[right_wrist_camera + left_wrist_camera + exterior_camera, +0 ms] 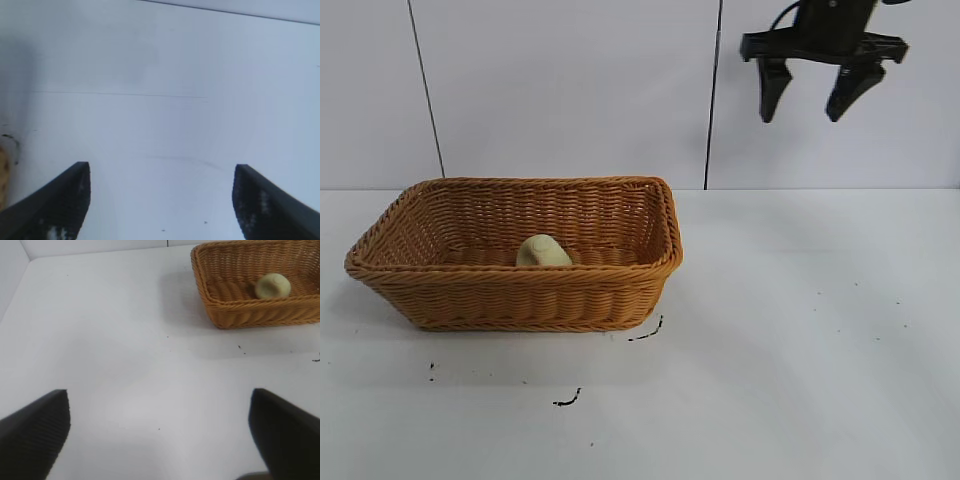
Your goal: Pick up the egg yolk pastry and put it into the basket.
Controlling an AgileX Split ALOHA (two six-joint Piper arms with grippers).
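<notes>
Hanging in the upper right of the exterior view: the right gripper (813, 103), fingers spread wide and gripping nothing, high above the white table (800, 330) and well clear of the basket (520, 300). Showing in its own wrist view only bare tabletop between the two dark fingers (60, 200), with a sliver of wicker at the left edge.

Lying inside the basket, centre-left of the exterior frame: the egg yolk pastry (543, 251), resting on the basket floor near the front wall, below the braided rim. Judging from this, placing done; the step in hand being the retreat.

Doing it well: keeping the fingers apart while lifting away, so nothing catches the rim; staying above rim height until fully off to the side; avoiding any sweep back over the wicker that could nudge the basket across the table; settling to a rest pose without haste.

Sitting high and off to one side: the left gripper (160, 435), fingers apart and empty, looking across bare table toward the basket in the upper right of its view, pastry visible inside. Idling, needing no part in this.

Marking the tabletop in the lower middle of the exterior frame: a few dark scuffs (567, 400), of no consequence.
</notes>
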